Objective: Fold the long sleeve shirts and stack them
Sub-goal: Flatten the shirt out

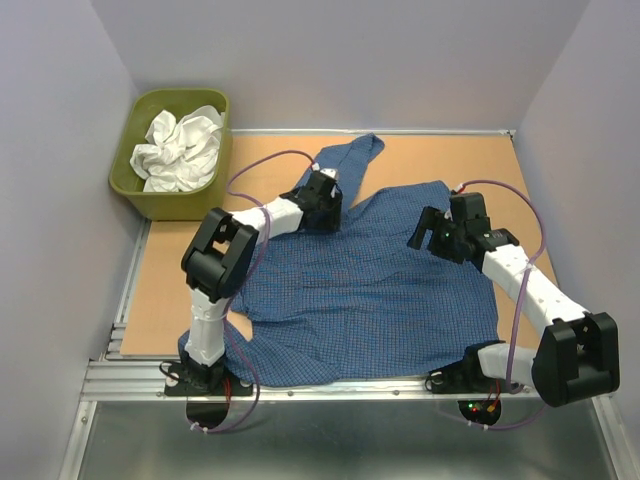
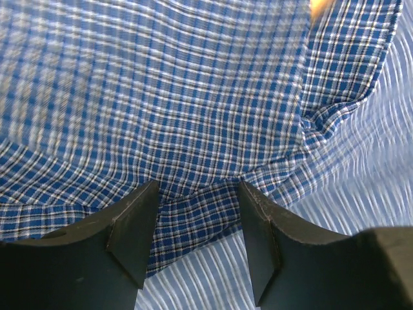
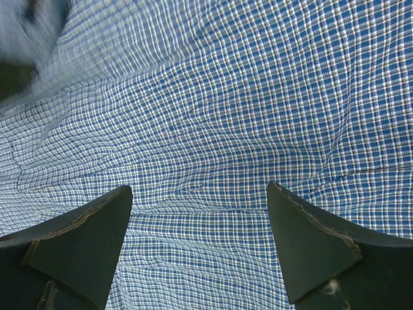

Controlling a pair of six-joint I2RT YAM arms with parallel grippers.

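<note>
A dark blue cotton button-up shirt in a fine white-and-blue check (image 1: 370,290) lies spread over the middle of the tan wooden table board (image 1: 165,290), reaching from the near edge to about two thirds of the way back. Its cloth is mostly flat with soft ripples. One narrow part, seemingly a sleeve, runs away to the far side, and the near left corner bunches up beside the left arm's base. No collar or buttons can be made out in any view. Close up, the weave shows thin white lines crossing on blue, with a seam and a paler, striped-looking underside turned up at one fold. The left gripper (image 2: 199,190) sits low over the far left part of the shirt, its dark fingers (image 2: 132,226) part-way apart with a raised ridge of checked cloth between them. Whether they pinch that ridge cannot be told. The right gripper (image 3: 199,187) hangs over the far right part of the shirt with its jaws spread wide and nothing between them, only smooth cloth beneath. At the far left corner stands an olive-green plastic tub (image 1: 170,205), on the board, with a crumpled plain white cloth garment (image 1: 180,145) lying inside it, well apart from the shirt.
</note>
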